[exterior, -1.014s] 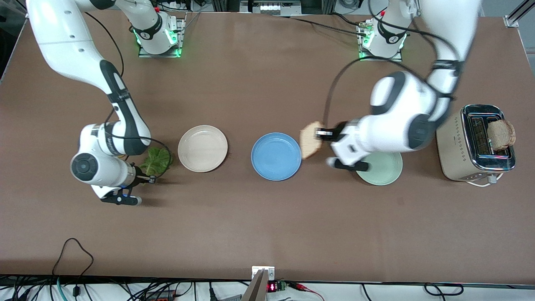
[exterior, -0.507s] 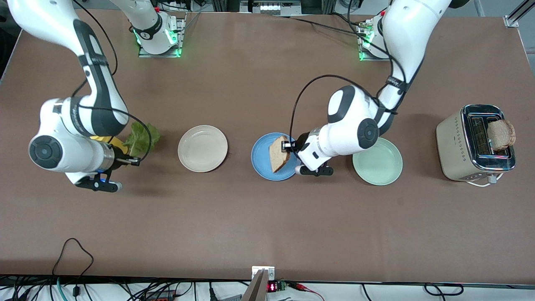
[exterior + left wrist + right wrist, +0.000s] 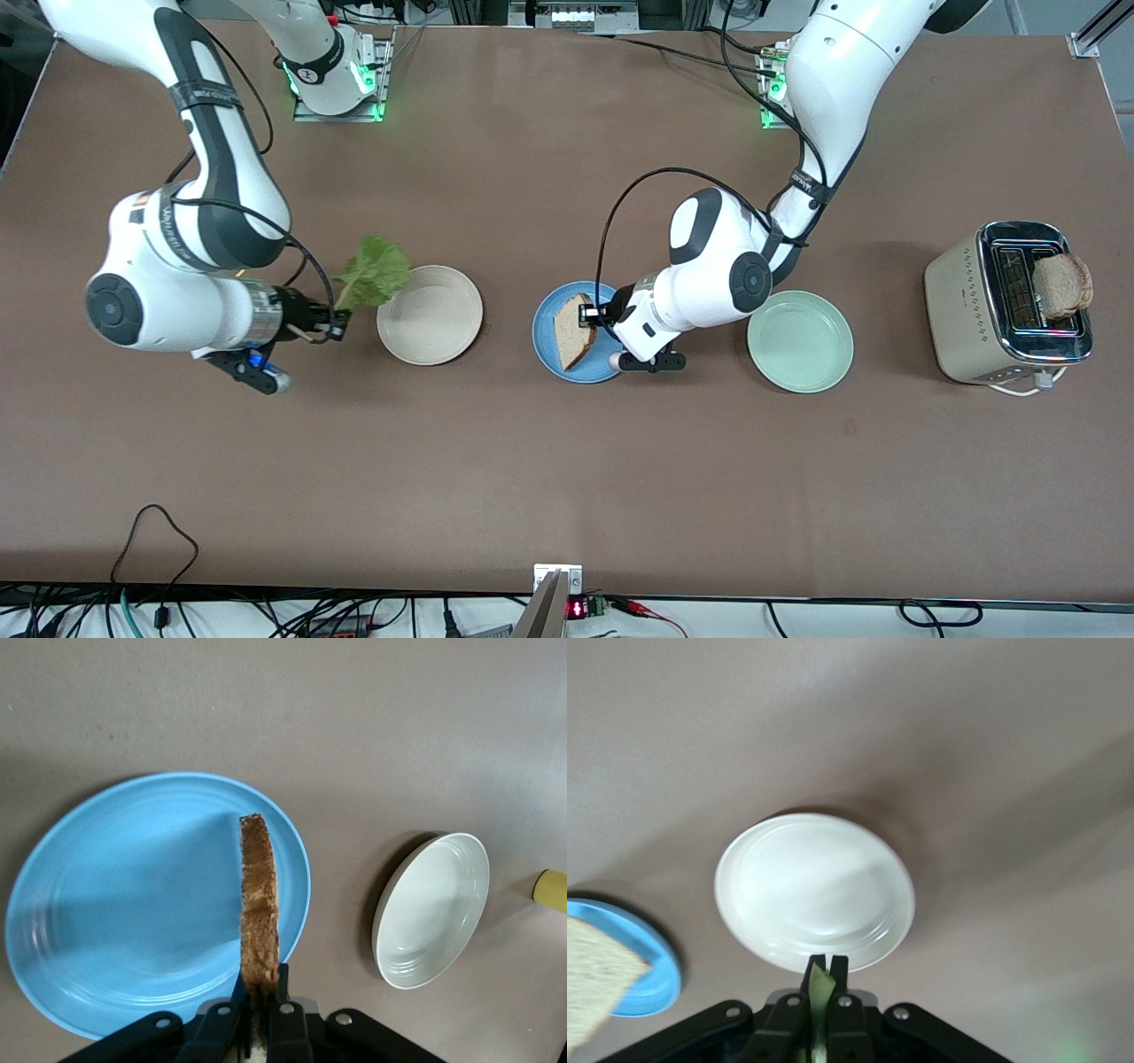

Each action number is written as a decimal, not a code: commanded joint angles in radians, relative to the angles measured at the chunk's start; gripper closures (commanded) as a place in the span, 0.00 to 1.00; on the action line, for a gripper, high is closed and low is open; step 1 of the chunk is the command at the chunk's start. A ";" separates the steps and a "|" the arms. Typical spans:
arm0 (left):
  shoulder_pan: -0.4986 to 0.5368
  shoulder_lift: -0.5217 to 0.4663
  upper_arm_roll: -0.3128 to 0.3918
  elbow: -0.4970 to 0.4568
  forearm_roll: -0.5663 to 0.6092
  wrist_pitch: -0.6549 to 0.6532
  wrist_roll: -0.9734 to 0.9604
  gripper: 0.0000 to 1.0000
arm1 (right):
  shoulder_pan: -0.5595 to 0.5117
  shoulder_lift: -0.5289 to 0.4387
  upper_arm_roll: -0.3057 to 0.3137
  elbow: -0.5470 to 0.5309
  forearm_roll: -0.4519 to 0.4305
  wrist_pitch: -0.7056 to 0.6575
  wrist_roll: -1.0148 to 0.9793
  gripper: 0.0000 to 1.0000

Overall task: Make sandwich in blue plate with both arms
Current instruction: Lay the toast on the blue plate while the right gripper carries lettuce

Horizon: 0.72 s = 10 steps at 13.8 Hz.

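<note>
The left gripper (image 3: 592, 317) is clamped tight on a squarish slice of light-brown toasted bread (image 3: 571, 330), holding it on its edge over the round blue plate (image 3: 547, 319); half a second ago the slice was higher and more upright, so it has come down and is nearly ready to be let go. In the left wrist view the bread (image 3: 258, 904) stands thin side up above the plate (image 3: 115, 904). The right gripper (image 3: 330, 326) is pinched on the stem of a ruffled green lettuce leaf (image 3: 372, 268), up in the air at about 9 o'clock of the round cream-white plate (image 3: 431, 315); it has carried the leaf closer to the plates. I think the bread goes down first, then the leaf. A pale mint-green plate (image 3: 800, 341) sits at 3 o'clock from the blue one. At the left arm's end of the table, a shiny cream toaster (image 3: 1001, 306) holds 1 more slice of toast (image 3: 1061, 283), sticking up.
</note>
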 commanded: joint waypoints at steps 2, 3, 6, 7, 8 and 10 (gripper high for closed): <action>-0.004 -0.028 -0.004 -0.055 -0.049 0.012 0.001 0.99 | 0.040 0.005 -0.002 -0.015 0.021 0.036 0.095 1.00; -0.001 -0.028 -0.004 -0.060 -0.049 0.013 0.003 0.99 | 0.047 0.016 -0.002 -0.015 0.021 0.040 0.098 1.00; 0.001 -0.023 -0.004 -0.063 -0.049 0.012 0.006 0.96 | 0.048 0.034 -0.003 -0.015 0.022 0.066 0.112 1.00; 0.002 -0.019 -0.004 -0.063 -0.049 0.012 0.008 0.86 | 0.049 0.041 -0.003 -0.015 0.024 0.069 0.112 1.00; 0.004 -0.017 -0.002 -0.063 -0.049 0.010 0.012 0.58 | 0.049 0.042 -0.003 -0.015 0.022 0.074 0.113 1.00; 0.019 -0.015 -0.001 -0.064 -0.049 0.010 0.017 0.00 | 0.049 0.045 -0.002 -0.015 0.027 0.076 0.113 1.00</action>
